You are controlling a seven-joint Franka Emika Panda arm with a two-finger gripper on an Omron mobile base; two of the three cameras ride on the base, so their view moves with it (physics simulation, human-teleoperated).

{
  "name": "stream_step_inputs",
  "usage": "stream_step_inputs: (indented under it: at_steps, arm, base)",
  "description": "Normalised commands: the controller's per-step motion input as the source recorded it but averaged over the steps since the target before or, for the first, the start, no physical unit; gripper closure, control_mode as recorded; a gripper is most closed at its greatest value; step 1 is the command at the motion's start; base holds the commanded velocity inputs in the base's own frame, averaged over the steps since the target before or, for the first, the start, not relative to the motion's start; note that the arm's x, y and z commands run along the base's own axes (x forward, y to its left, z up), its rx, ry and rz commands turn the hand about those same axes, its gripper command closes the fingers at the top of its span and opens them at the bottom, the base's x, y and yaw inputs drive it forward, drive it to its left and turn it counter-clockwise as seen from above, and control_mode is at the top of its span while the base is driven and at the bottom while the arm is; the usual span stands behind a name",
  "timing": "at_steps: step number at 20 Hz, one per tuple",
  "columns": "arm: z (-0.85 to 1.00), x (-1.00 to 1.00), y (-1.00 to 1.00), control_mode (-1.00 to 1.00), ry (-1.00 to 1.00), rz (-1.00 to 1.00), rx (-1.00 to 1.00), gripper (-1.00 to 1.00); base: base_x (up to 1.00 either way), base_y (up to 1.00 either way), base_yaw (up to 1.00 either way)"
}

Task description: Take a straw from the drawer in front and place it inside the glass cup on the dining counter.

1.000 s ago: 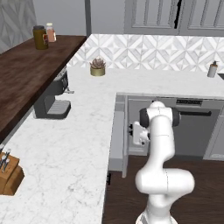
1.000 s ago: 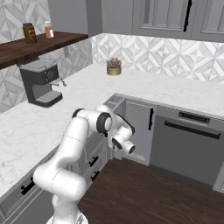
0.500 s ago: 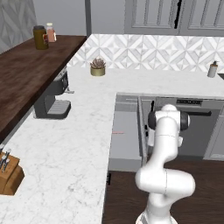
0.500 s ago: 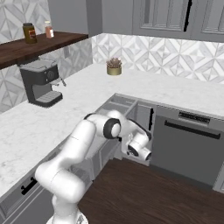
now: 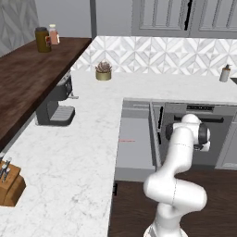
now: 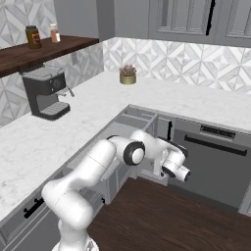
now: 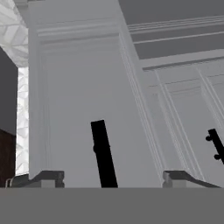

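While the jaws of the gripper stand wide apart with nothing between them, they face the drawer front, and its small black bar handle is ahead, clear of them. My guess is the drawer-opening step is done. The drawer is pulled out under the white marble tabletop. Its inside looks plain grey, with a thin red thing, maybe the straw. Next, the arm must lift over the drawer and reach down.

No readable text, labels, brands or numbers on anything shown
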Motion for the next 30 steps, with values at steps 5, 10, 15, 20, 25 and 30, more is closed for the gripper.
stream_step_inputs:
  at_steps: [5, 10, 15, 20, 25, 30]
  arm:
    - [0.86, -0.39, -0.08, -1.0, 0.04, 0.0, -0.14, -1.0]
    - [1.0, -0.26, 0.6, -1.0, 0.03, 0.0, -0.25, -1.0]
    - [1.0, -0.15, 0.92, -1.0, 0.04, 0.0, -0.37, -1.0]
    - [0.99, -0.18, 0.89, -1.0, 0.04, 0.0, -0.39, -1.0]
    - [0.35, 0.02, 0.73, -1.0, 0.3, 0.01, -0.23, -1.0]
    - [-0.03, 0.48, 0.5, -1.0, 0.42, 0.01, -0.1, -1.0]
  base:
    - [0.0, 0.0, 0.0]
    - [0.0, 0.0, 0.0]
    - [0.0, 0.0, 0.0]
    - [0.0, 0.0, 0.0]
    - [0.0, 0.0, 0.0]
    - [0.0, 0.0, 0.0]
